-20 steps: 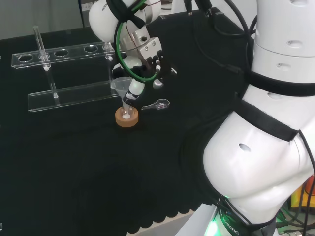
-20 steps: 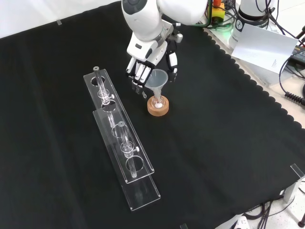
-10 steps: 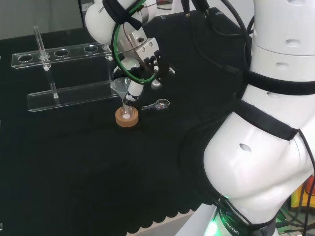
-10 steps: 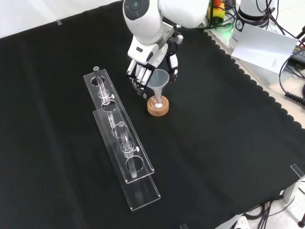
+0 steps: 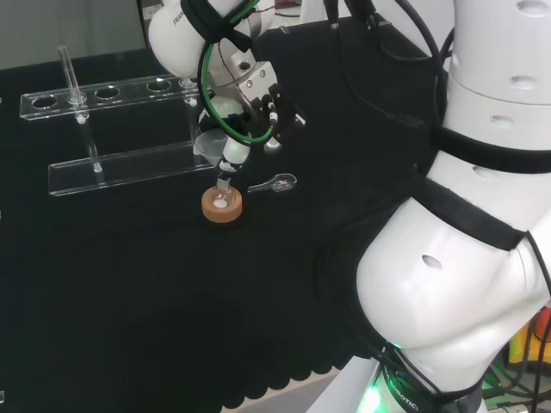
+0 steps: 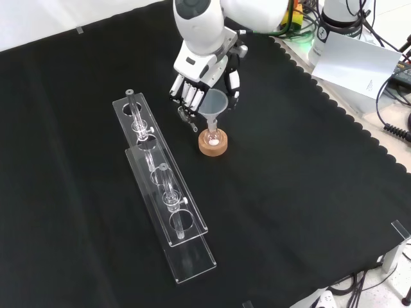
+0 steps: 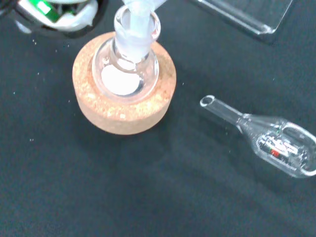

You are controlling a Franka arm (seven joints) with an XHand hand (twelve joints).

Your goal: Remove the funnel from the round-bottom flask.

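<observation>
While the hand [image 6: 204, 80] hangs over the middle of the black cloth [image 6: 308, 192], its fingers [image 6: 187, 97] point down on one side of the clear funnel [image 6: 214, 105] and its thumb [image 6: 232, 86] comes down on the other, so the funnel's cone sits between them. In the front view the fingers are only slightly bent and stand close by the rim; whether they actually touch or pinch the cone cannot be told from these views. In the head view the hand [image 5: 250, 103] covers much of the funnel [image 5: 209, 146].

Below, the funnel's stem still reaches into the neck of the round-bottom flask [image 6: 212, 136], which stands upright in a cork ring [image 6: 212, 145]. The wrist view shows the stem inside the flask [image 7: 127, 69] neck, something white lying at the bottom of the bulb, and the cork ring [image 7: 123, 111] around it.

Just beside the ring lies a small clear glass piece [image 7: 269, 140] with a narrow tube at one end, flat on the cloth and apart from the cork. Farther out, to the left in the front view, a long clear acrylic rack [image 6: 168, 199] stretches across the cloth with a thin glass tube [image 6: 133, 109] standing in it.
</observation>
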